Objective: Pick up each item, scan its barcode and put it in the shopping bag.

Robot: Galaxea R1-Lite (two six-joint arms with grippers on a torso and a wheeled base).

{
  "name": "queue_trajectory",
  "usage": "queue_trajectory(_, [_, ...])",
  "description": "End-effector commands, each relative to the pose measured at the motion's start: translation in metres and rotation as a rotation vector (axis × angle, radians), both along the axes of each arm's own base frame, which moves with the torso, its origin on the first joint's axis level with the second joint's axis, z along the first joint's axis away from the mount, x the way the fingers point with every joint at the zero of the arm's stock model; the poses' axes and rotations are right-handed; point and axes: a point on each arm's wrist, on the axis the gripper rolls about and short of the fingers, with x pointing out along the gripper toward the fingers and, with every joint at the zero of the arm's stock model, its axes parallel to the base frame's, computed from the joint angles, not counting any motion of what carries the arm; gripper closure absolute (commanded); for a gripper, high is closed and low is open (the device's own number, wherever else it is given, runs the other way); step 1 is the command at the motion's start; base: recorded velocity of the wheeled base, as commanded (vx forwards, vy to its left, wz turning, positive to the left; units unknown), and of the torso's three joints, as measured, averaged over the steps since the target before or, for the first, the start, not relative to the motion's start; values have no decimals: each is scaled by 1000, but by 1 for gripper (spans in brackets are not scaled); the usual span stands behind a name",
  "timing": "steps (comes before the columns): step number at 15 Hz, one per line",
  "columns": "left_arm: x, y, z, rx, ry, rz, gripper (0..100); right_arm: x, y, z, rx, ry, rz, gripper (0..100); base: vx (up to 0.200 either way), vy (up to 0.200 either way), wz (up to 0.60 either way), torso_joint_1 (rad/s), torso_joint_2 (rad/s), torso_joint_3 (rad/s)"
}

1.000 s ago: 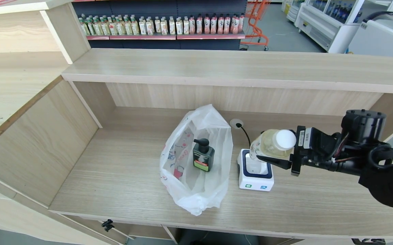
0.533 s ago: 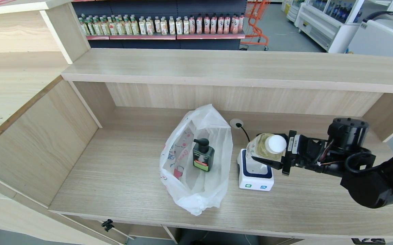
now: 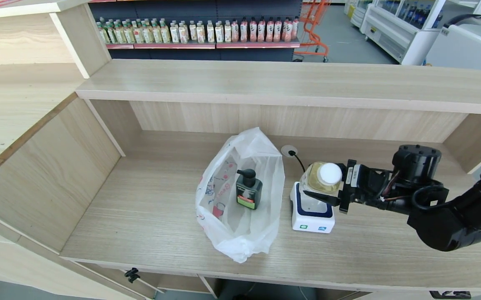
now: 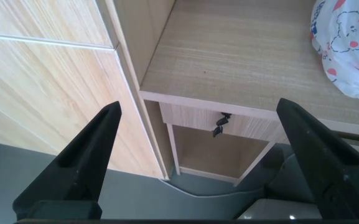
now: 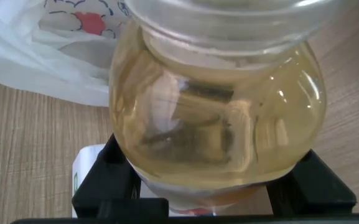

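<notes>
Barcode alignment matters now: right claw (image 3: 310, 185), clamped on the clear white-capped bottle of yellow liquid (image 3: 323, 177), should turn its label squarely toward the white-and-blue scanner (image 3: 312, 216).

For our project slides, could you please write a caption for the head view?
Right gripper holds a yellowish bottle over the scanner, beside a shopping bag containing a pump bottle.
</notes>
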Motion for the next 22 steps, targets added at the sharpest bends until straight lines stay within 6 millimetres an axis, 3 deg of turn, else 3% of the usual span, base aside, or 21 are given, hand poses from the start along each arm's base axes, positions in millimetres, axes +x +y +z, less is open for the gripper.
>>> queue_trajectory(1, [0, 0, 0, 0, 0, 1, 0, -12, 3, 38, 64, -48, 15, 100, 0, 0, 0, 0, 0, 0])
queue_trajectory(4, [0, 0, 0, 0, 0, -1, 0, -46, -6, 100, 277, 58, 11, 100, 0, 0, 0, 0, 0, 0])
queue_trajectory(6, [0, 0, 0, 0, 0, -1, 0, -60, -18, 113, 375, 155, -30, 100, 0, 0, 0, 0, 0, 0])
queue_trajectory(8, [0, 0, 0, 0, 0, 1, 0, -75, -30, 109, 525, 344, -136, 100, 0, 0, 0, 0, 0, 0])
queue_trajectory(12, [0, 0, 0, 2, 0, 1, 0, -79, -37, 86, 571, 468, -239, 100, 0, 0, 0, 0, 0, 0])
queue_trajectory(17, [0, 0, 0, 3, 0, 1, 0, -70, -38, 76, 581, 522, -257, 100, 0, 40, 0, 1, 0, 0])
queue_trajectory(22, [0, 0, 0, 3, 0, 1, 0, -45, -33, 72, 580, 536, -254, 100, 0, 0, 0, 0, 0, 0])
